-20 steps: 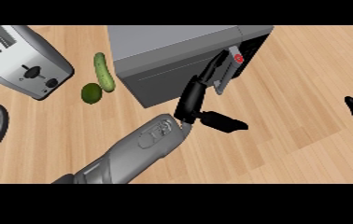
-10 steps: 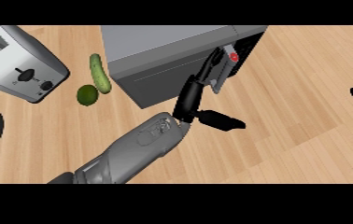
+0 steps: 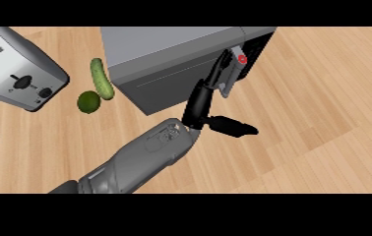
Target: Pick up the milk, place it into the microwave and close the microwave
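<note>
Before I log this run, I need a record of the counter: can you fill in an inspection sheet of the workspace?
Surface: wooden counter.
Job's things: grey microwave, its right side dark and open; milk carton with a red mark at that opening.
Clutter: toaster, cucumber and lime, left of the microwave.
Robot hands: left robot hand, fingers straight up by the carton, thumb out; right not in view.
Cables: nothing seen.
Surroundings: nothing seen.

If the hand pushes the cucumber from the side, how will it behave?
The cucumber is long and round and lies flat, so it would probably roll or pivot. It looks stiff, unlikely to bend. It touches or nearly touches the lime, which may get nudged.
</note>
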`<move>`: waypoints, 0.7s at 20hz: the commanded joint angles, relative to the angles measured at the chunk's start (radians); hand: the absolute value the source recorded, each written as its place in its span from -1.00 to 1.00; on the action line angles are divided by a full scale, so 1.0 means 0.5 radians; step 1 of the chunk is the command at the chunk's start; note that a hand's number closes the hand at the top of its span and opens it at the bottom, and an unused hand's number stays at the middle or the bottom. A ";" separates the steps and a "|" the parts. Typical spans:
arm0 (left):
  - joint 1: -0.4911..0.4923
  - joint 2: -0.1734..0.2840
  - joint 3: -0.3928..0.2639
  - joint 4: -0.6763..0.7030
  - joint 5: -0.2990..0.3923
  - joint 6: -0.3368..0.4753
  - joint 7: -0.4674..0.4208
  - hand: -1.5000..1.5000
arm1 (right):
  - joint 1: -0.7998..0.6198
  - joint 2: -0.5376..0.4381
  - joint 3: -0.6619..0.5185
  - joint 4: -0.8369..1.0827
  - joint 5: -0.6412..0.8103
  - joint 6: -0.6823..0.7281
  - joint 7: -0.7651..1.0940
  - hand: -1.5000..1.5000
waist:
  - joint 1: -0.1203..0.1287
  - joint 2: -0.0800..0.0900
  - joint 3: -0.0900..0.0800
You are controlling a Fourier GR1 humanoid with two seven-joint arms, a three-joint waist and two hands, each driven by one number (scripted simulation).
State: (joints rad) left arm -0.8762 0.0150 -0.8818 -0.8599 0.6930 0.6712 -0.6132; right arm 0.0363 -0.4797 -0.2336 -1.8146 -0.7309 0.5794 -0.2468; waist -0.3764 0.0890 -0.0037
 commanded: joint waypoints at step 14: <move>-0.156 -0.029 -0.020 0.162 0.208 0.032 -0.082 -1.00 | -0.088 -0.100 0.006 0.044 -0.135 0.023 0.111 -1.00 | -0.047 0.018 0.005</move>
State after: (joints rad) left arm -0.8952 0.0065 -0.9162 -0.8265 0.7661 0.6843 -0.6796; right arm -0.0009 -0.5213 -0.2348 -1.7982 -0.7878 0.5860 -0.2023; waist -0.3937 0.0912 -0.0026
